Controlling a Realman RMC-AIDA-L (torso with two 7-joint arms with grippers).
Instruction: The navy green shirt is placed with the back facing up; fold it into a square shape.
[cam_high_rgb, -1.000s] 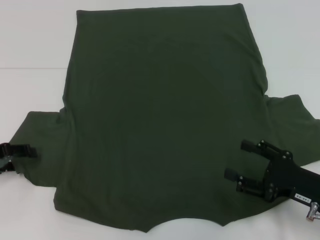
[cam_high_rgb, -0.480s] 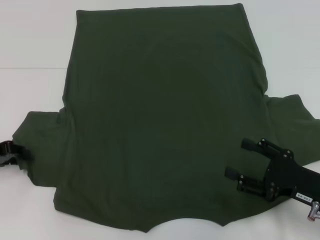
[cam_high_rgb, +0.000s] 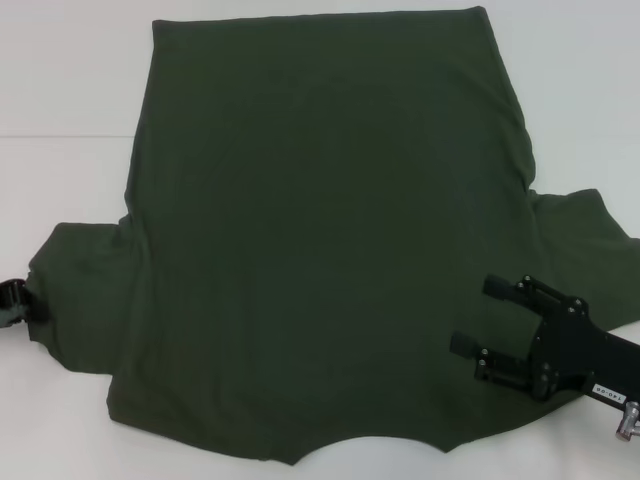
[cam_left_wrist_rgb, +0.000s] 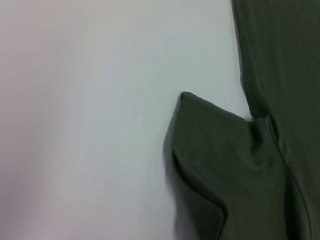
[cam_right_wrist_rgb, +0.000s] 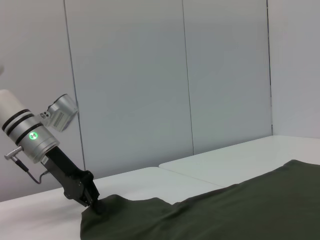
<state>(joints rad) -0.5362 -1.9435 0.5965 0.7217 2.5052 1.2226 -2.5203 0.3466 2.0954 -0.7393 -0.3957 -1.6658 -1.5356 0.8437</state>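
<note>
Lying flat on the white desk (cam_high_rgb: 60, 90), the soft matte green shirt (cam_high_rgb: 320, 230) spreads wide. Left tool (cam_high_rgb: 14, 300) sits at its sleeve edge, grip unclear. Right tool (cam_high_rgb: 478, 318) hovers over the shirt's body, fingers apart, holding nothing.

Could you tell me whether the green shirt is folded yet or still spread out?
Spread out: the navy green shirt lies flat, both sleeves extended, no fold visible.

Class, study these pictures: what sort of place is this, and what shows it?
Probably a robot lab or test room: a bare white table, plain grey panelled walls, and two arms' tools, left tool and right tool, working a navy green shirt.
</note>
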